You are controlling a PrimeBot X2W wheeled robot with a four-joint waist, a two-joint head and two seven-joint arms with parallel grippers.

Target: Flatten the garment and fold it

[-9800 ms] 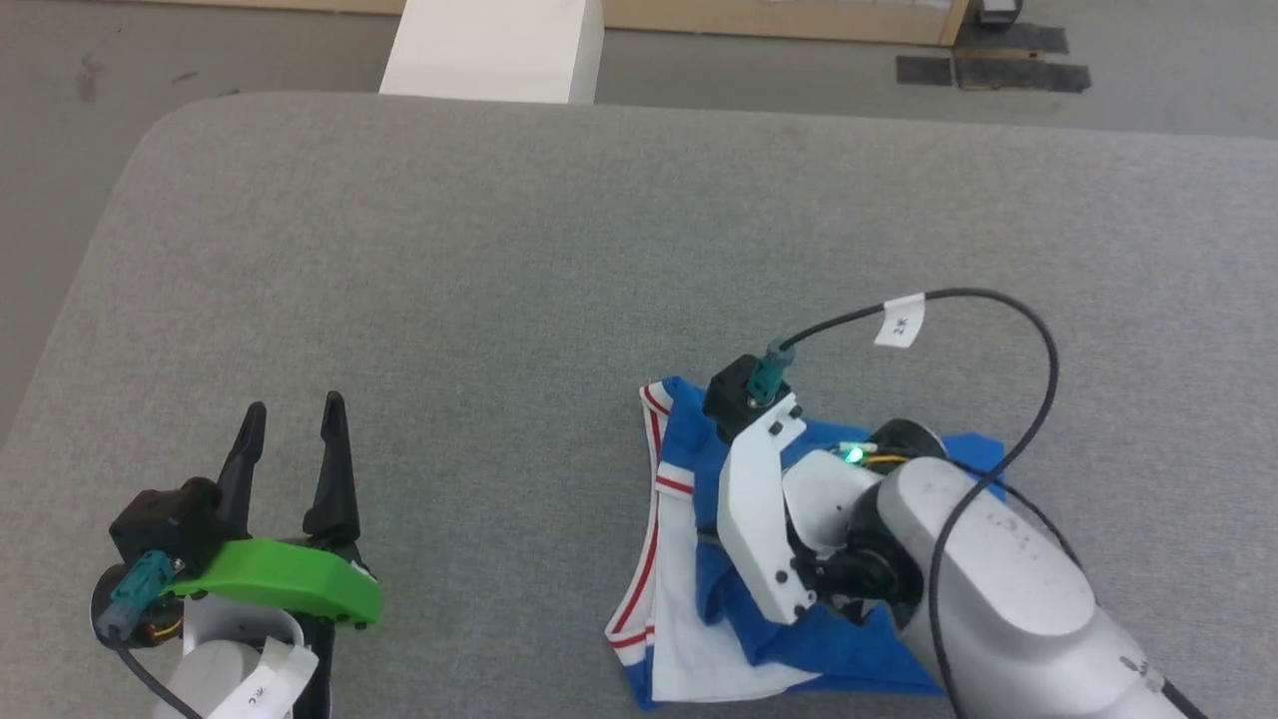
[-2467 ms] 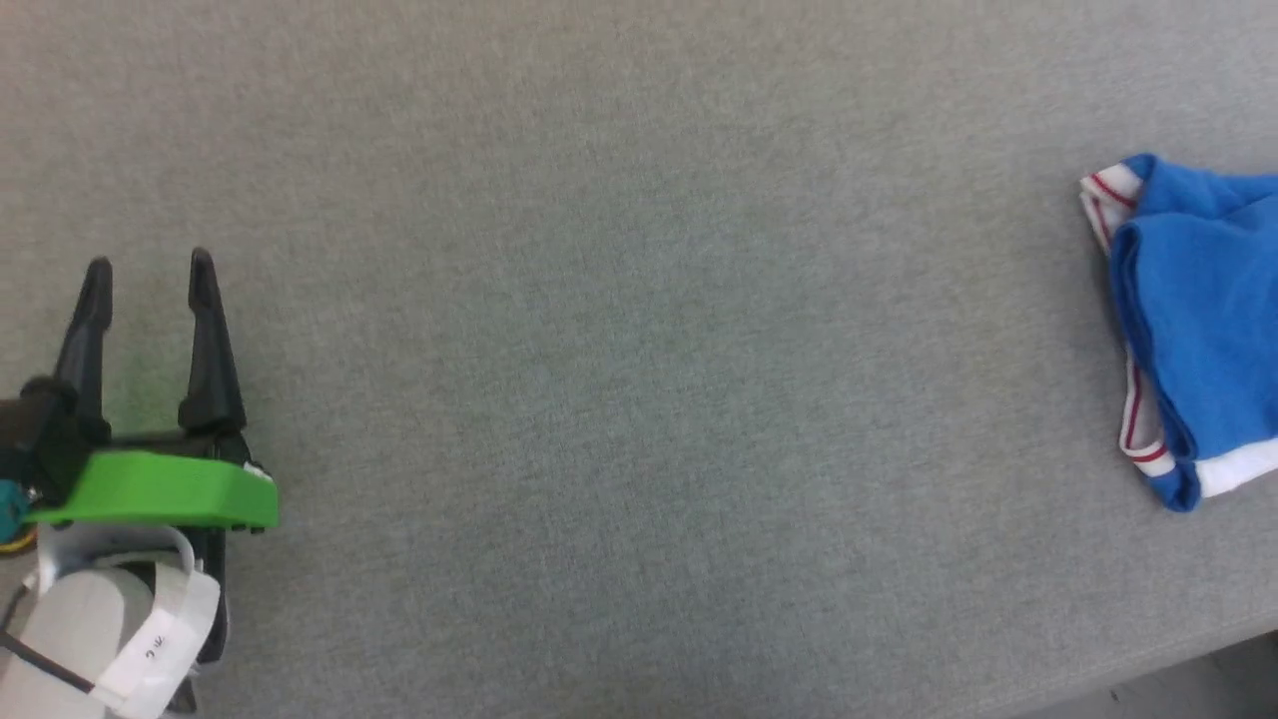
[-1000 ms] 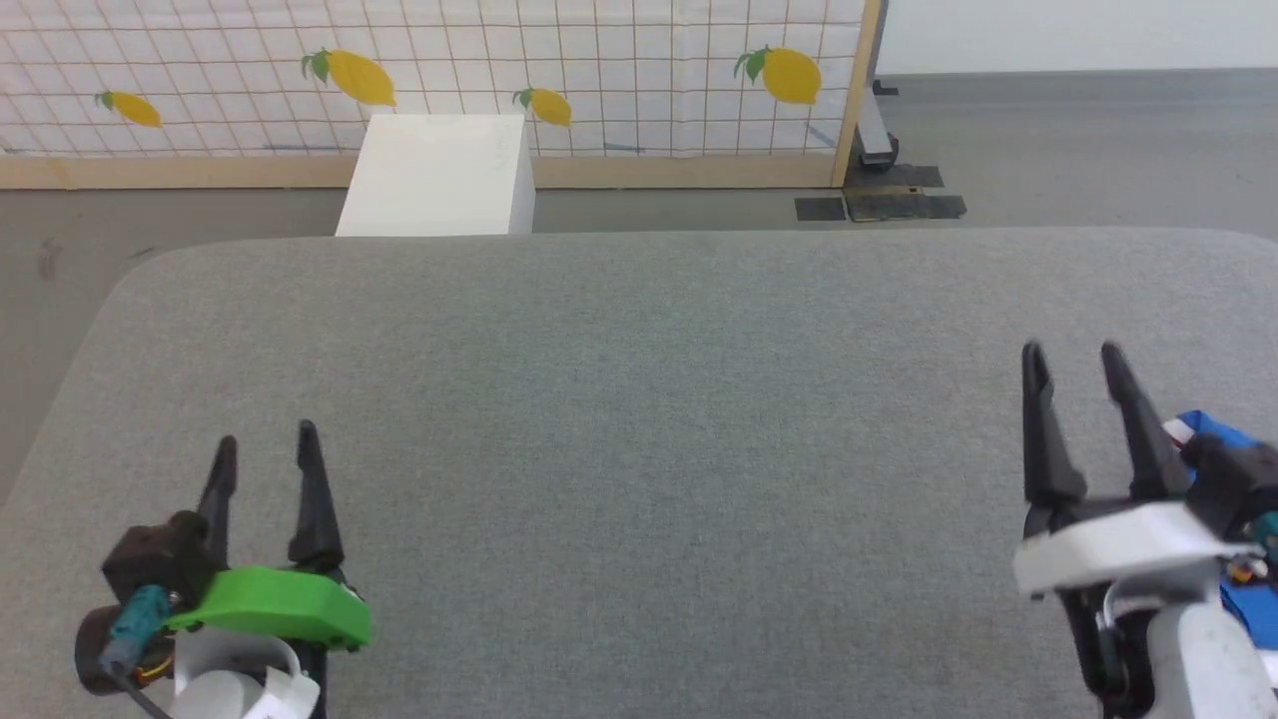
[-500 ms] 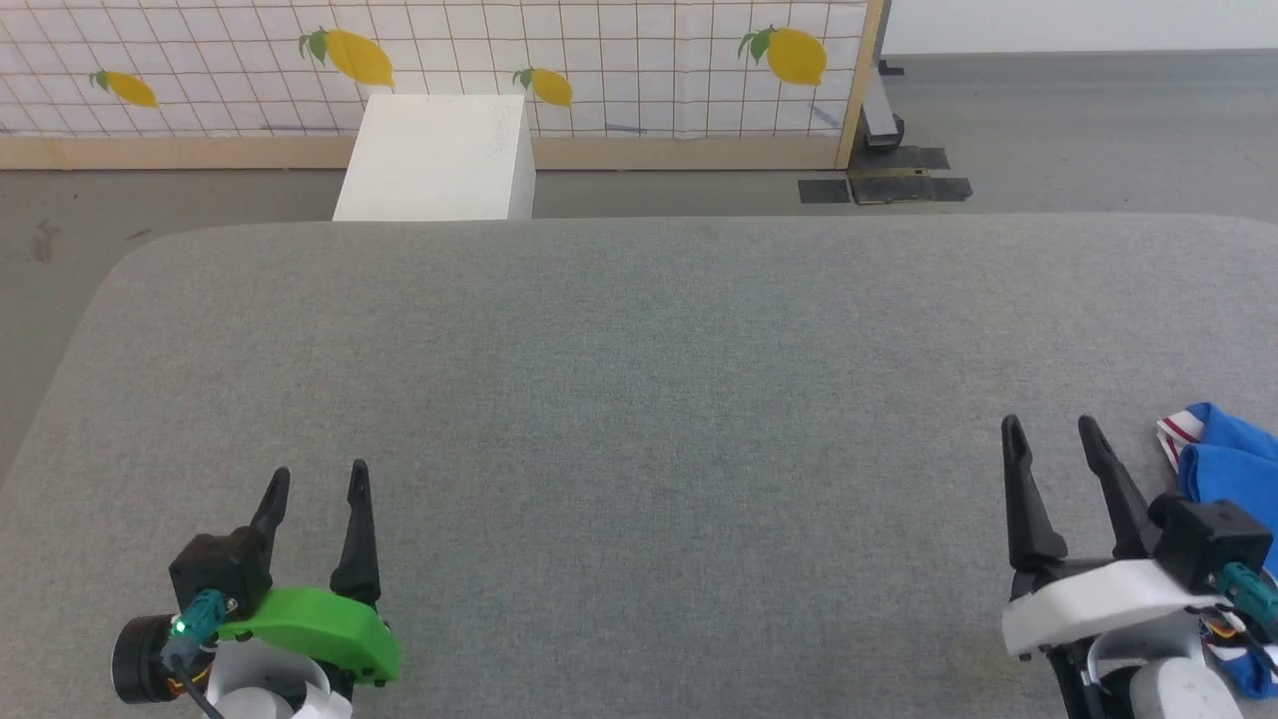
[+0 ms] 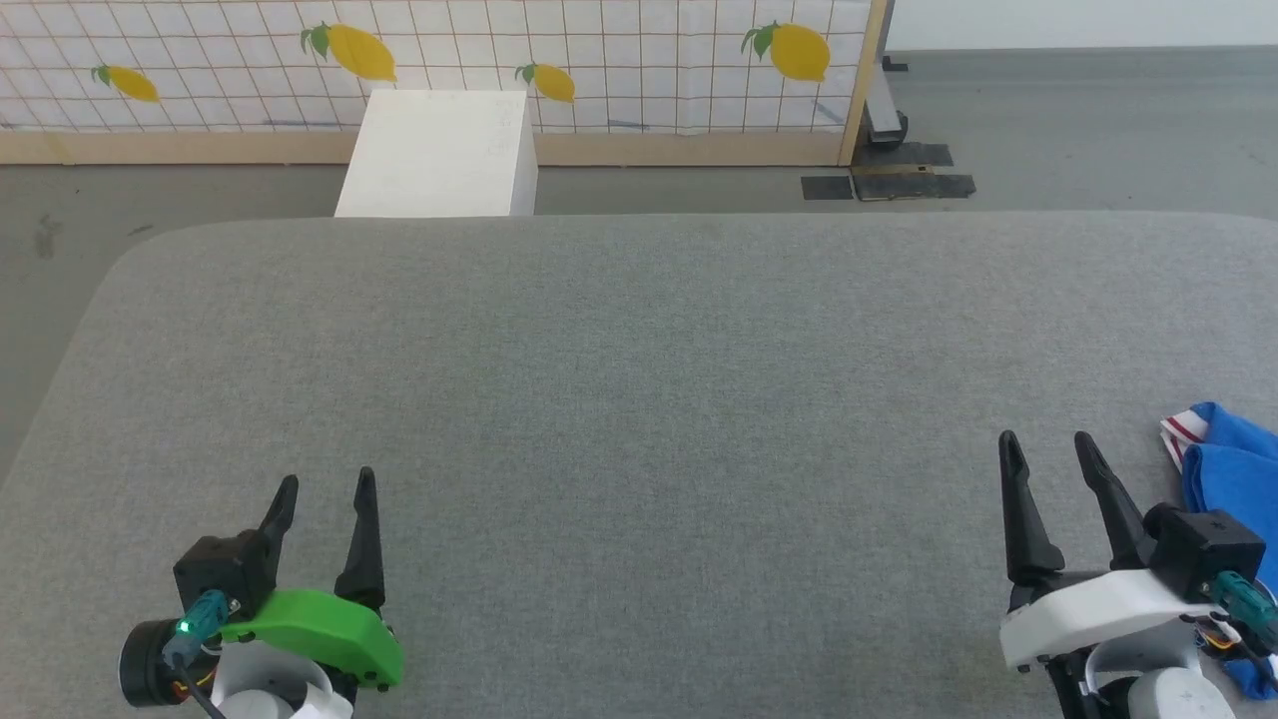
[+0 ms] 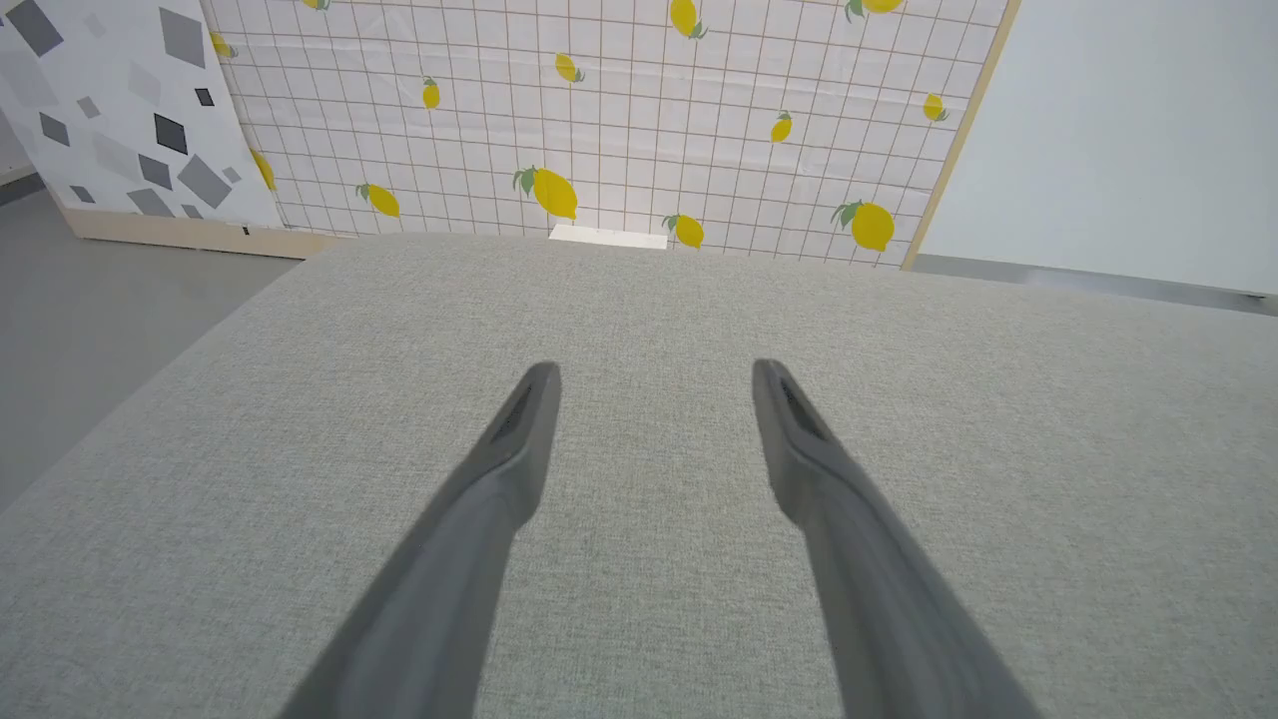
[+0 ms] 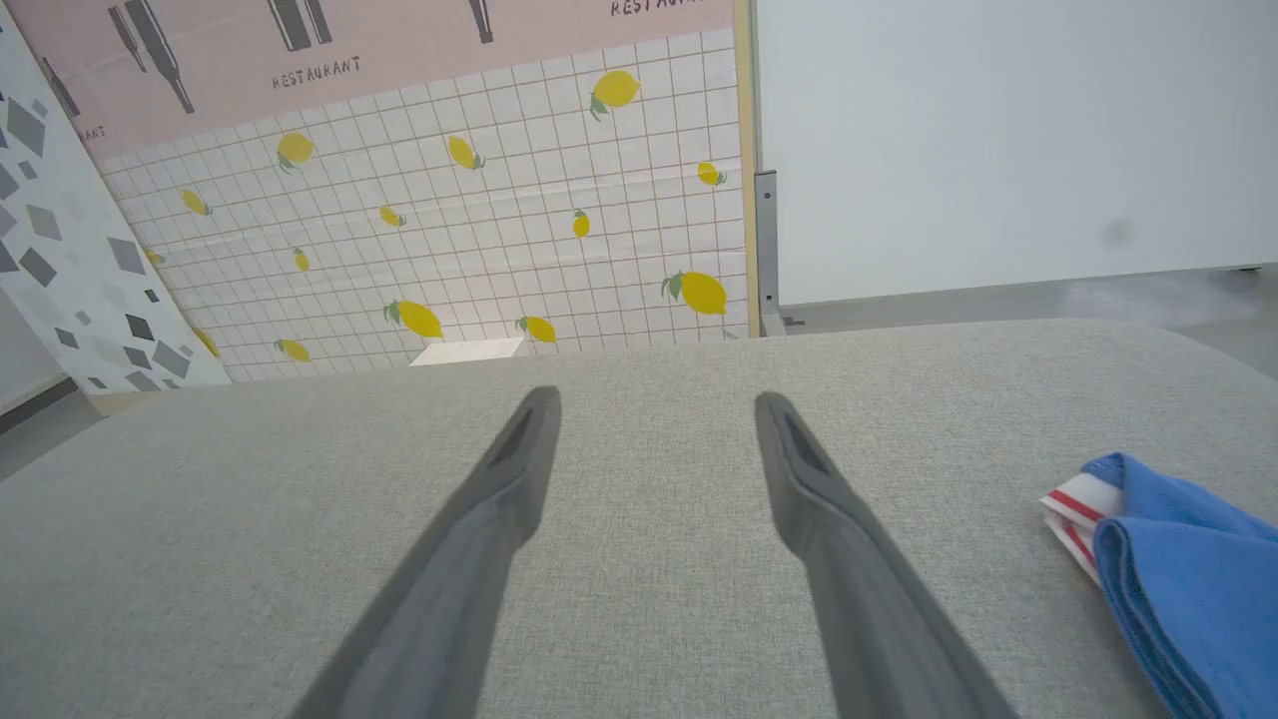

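Wide open and empty: left gripper (image 5: 326, 477), right gripper (image 5: 1044, 439), well above the grey fabric tabletop (image 5: 639, 379). Just right of the right one, folded up: bright blue jersey T-shirt with red-striped white trim (image 5: 1230, 454). Looks soft, light, floppy; best pinched at that striped edge.

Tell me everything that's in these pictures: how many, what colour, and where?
Table: one, grey fabric top, before the robot.
Garment: one, blue with white, red-striped trim, folded near the table's right edge.
Box: one, white, beyond the table's far edge.
Lemon-print panel: one, white with yellow lemons, behind the box.
Patches: several, black, on the grey floor by the panel's right end.
Left gripper: one, dark fingers, green mount, open, empty, lower left.
Right gripper: one, dark fingers, white mount, open, empty, beside the garment.
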